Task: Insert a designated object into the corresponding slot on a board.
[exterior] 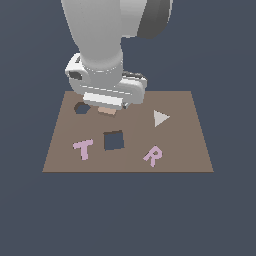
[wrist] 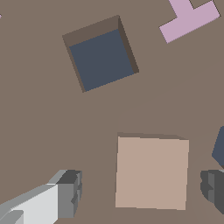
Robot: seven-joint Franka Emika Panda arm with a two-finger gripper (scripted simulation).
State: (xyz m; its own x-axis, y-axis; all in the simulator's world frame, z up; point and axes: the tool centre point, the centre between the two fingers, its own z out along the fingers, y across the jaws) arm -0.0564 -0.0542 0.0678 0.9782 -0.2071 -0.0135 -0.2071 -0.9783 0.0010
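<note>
Peach-tan block [wrist: 152, 173] lies flat on the board [wrist: 52, 131], squarely between my two fingers [wrist: 68, 194], which stand spread wide, one on each side, neither touching it. My gripper [wrist: 142, 192] holds nothing. Beyond the block, away from my fingertips, the slot [wrist: 103, 59] sits apart, with a pink T [wrist: 188, 19] farther off to one side.

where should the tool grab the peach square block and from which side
Come straight down from above and pinch the peach square block across two opposite flat edges. It lies flat on the brown board, so only its thin sides offer a grip. The tool already straddles it, open, one finger off each side.
</note>
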